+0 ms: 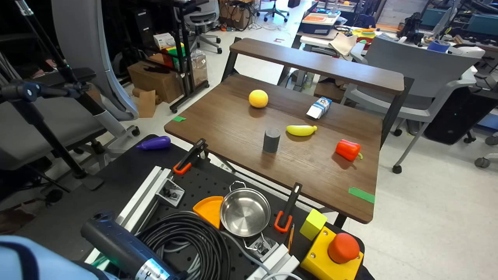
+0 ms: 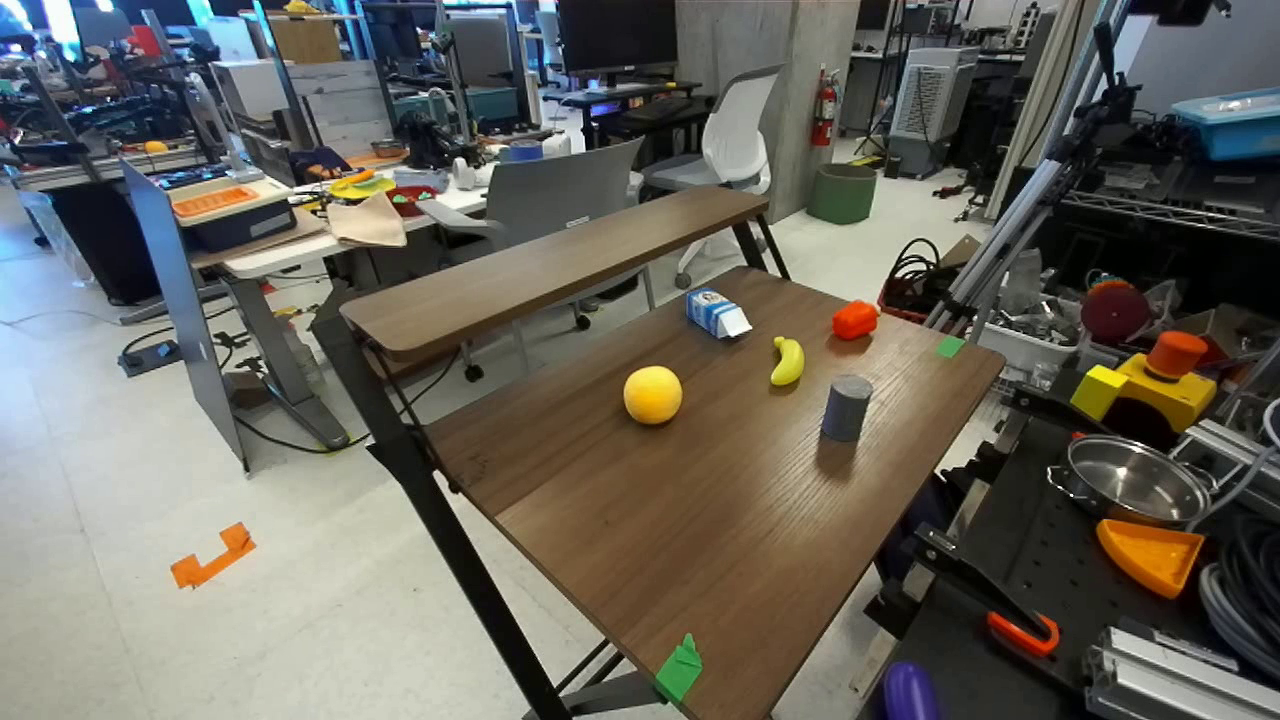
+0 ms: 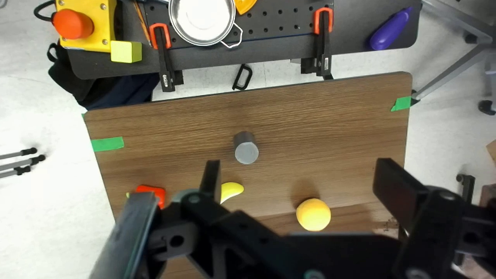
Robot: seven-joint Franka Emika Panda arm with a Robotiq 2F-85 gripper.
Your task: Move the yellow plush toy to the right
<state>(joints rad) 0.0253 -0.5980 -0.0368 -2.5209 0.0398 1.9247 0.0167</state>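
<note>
The yellow plush toy [image 1: 258,98] is a round yellow-orange ball resting on the brown wooden table. In an exterior view it sits near the middle, and it also shows in an exterior view [image 2: 653,395] near the raised shelf's side. In the wrist view the toy [image 3: 313,215] lies between the lines of the two fingers, well below them on the table. My gripper [image 3: 300,170] is wide open and holds nothing, high above the table. The gripper does not show in either exterior view.
A yellow banana [image 1: 301,130], a grey cylinder [image 1: 271,140], a red pepper [image 1: 348,150] and a blue-white carton [image 1: 319,107] stand on the table [image 1: 218,116]. A raised shelf [image 1: 311,62] spans its back edge. A black bench with a steel pot [image 1: 245,212] and clamps adjoins the front.
</note>
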